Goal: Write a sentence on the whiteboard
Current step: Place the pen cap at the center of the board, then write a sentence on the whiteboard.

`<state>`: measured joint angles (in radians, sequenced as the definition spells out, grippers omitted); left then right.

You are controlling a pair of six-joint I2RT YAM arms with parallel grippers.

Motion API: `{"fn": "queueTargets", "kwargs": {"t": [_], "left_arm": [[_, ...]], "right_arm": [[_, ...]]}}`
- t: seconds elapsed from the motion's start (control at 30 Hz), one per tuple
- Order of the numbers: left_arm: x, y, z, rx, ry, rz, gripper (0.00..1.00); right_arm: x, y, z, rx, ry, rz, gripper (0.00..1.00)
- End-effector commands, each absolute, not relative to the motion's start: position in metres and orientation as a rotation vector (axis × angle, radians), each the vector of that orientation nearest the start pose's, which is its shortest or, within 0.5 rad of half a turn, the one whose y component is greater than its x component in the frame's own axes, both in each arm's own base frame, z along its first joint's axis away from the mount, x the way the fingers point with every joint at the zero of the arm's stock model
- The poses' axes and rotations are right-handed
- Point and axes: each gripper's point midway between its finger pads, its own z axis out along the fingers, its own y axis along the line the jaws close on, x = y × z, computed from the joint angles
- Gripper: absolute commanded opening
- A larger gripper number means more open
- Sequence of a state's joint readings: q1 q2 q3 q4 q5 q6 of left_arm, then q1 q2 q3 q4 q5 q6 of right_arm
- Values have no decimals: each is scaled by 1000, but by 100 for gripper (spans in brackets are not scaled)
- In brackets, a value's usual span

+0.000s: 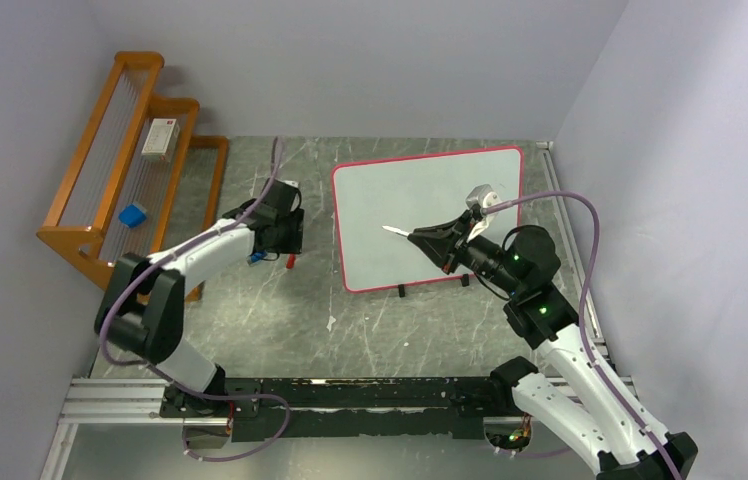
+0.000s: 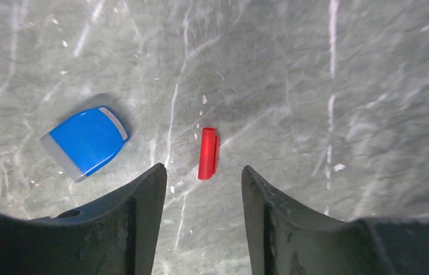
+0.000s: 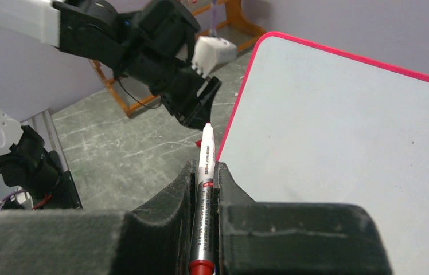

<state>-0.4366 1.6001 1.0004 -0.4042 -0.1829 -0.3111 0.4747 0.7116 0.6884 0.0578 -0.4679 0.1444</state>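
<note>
Blank white whiteboard (image 1: 420,190), red-pink rimmed, lies at three o'clock from the left gripper (image 2: 203,172), jaws apart; right gripper (image 3: 203,172) clamps a marker (image 3: 206,152).

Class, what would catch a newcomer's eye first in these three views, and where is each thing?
The red-bordered whiteboard lies right of centre on the table, with the right gripper clamping an uncapped marker above it. Left of the board, the open left gripper hovers over a red marker cap beside a blue eraser.
</note>
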Motion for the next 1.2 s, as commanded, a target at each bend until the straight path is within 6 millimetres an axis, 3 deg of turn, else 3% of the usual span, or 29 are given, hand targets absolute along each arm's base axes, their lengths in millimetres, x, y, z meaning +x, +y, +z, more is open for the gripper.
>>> {"fn": "queueTargets", "kwargs": {"t": [0.0,0.1,0.27,0.6,1.0,1.17], "left_arm": [[346,-134,109,64,2433,-127,58],[347,-129,135,48,2365,-193,62],[348,-131,176,87,2204,-498,67],[336,-190,242,411,1901,-969,73],[354,-254,245,611,1804,-1318,66],[351,-263,243,602,1758,-1403,56]], "right_arm": [[222,207,318,-626,1438,819,0],[221,206,320,-615,1435,814,0],[219,207,321,-616,1426,820,0],[220,209,321,-613,1426,825,0],[224,211,323,-611,1434,817,0],[226,212,323,-617,1437,815,0]]}}
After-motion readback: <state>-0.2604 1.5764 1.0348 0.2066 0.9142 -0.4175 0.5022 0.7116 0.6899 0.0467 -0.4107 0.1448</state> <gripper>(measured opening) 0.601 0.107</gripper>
